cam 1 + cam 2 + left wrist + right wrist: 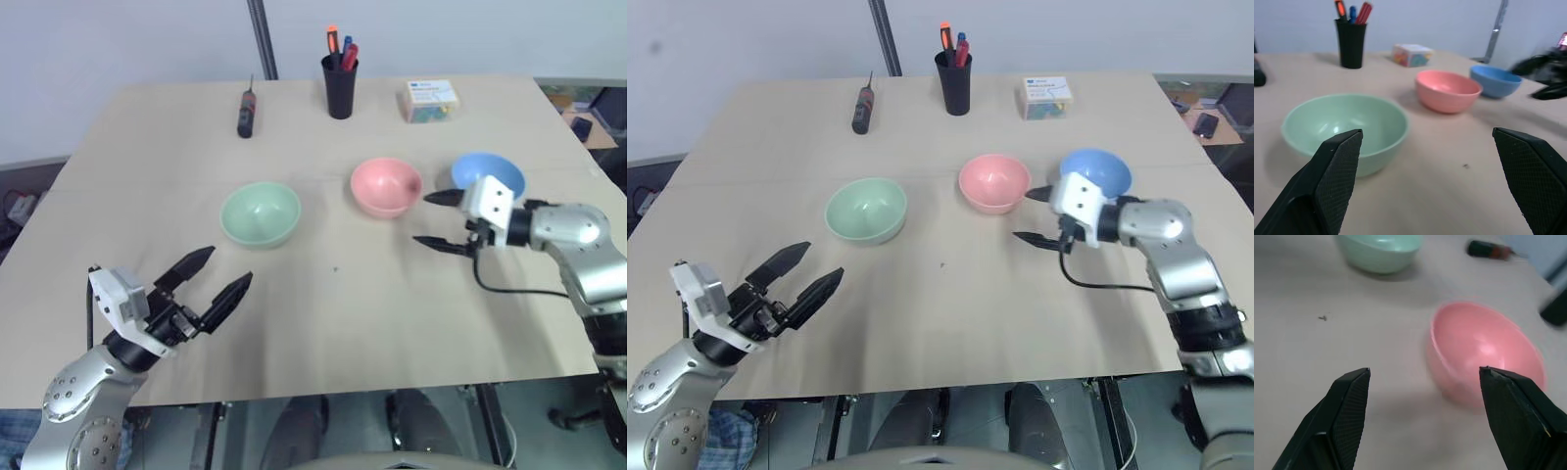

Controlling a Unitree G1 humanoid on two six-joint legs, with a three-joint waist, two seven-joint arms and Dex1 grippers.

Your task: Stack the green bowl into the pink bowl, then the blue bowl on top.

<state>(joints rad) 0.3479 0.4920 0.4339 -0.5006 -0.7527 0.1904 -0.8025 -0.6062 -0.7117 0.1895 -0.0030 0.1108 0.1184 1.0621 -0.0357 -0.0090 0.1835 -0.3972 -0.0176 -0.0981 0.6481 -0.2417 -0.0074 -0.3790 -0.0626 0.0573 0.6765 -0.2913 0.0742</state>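
Three bowls sit apart in a row on the bench: the green bowl on the left, the pink bowl in the middle, the blue bowl on the right. The right end effector hangs just beside the pink bowl, fingers spread and empty, seemingly not touching it. The left end effector hovers near the green bowl, fingers wide apart. A pen cup, a box and a screwdriver stand farther back.
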